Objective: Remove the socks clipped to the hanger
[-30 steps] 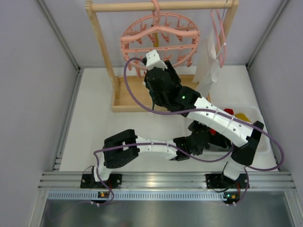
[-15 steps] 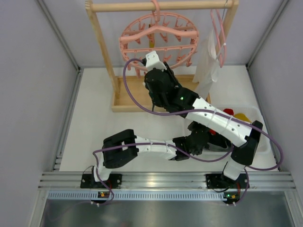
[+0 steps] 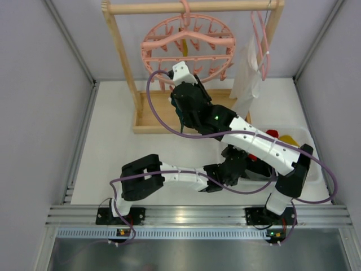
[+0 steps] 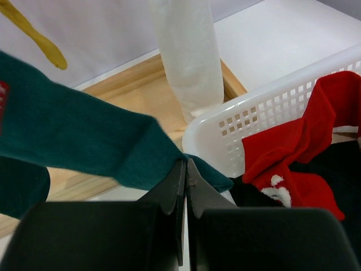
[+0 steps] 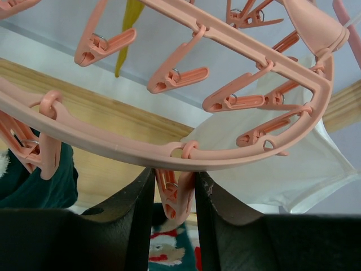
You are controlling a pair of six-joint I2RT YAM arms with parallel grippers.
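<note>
The round pink hanger point(image 3: 163, 43) hangs from the wooden rail; its hoop point(image 5: 113, 148) crosses the right wrist view. My right gripper point(image 5: 174, 178) is up under the hoop's near edge, shut on one pink clip peg point(image 5: 176, 197). A teal sock with a red and white pattern point(image 5: 169, 248) shows below that peg. My left gripper point(image 4: 185, 164) is shut on the end of a teal sock point(image 4: 84, 135) that stretches up and to the left. In the top view the right arm hides it. A yellow sock point(image 3: 183, 48) hangs inside the hoop.
A white basket point(image 4: 254, 118) at the right holds red socks point(image 4: 293, 147) and dark ones. A white cloth point(image 3: 248, 73) hangs on a thin pink hanger point(image 3: 259, 39). The wooden rack point(image 3: 121, 51) and its base point(image 4: 141, 79) stand at the back.
My right gripper has narrowed onto the clip peg, and the hoop has shifted a little. The left arm has barely moved.
</note>
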